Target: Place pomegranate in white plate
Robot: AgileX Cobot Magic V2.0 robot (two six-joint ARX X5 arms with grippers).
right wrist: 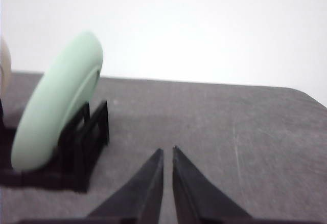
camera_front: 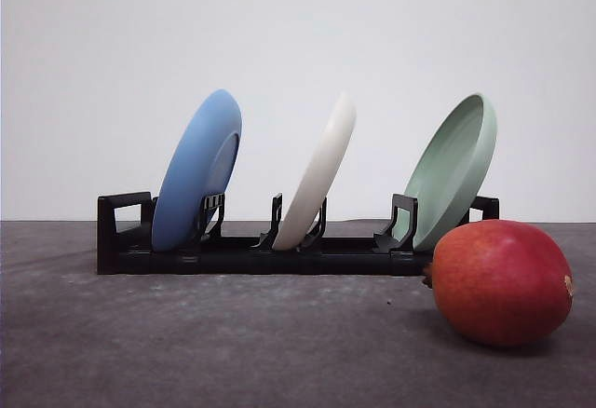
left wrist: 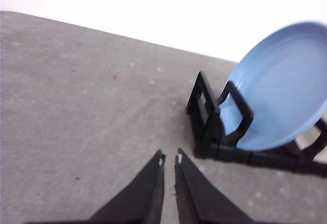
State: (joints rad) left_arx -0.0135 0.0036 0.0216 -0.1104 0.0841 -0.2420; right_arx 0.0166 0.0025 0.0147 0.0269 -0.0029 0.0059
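Three plates upright in black rack (camera_front: 279, 254) | pomegranate (camera_front: 501, 282) beside green plate (camera_front: 453, 170) | both jaws together

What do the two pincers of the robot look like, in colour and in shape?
Both look alike. The left pincer has two black, smooth fingers that taper to thin points, with a small pale mark at each tip. The right pincer has the same black, wedge-shaped fingers. No cables or labels are visible on them.

Plain white wall (camera_front: 298, 35) behind a dark grey speckled table (camera_front: 233, 343)
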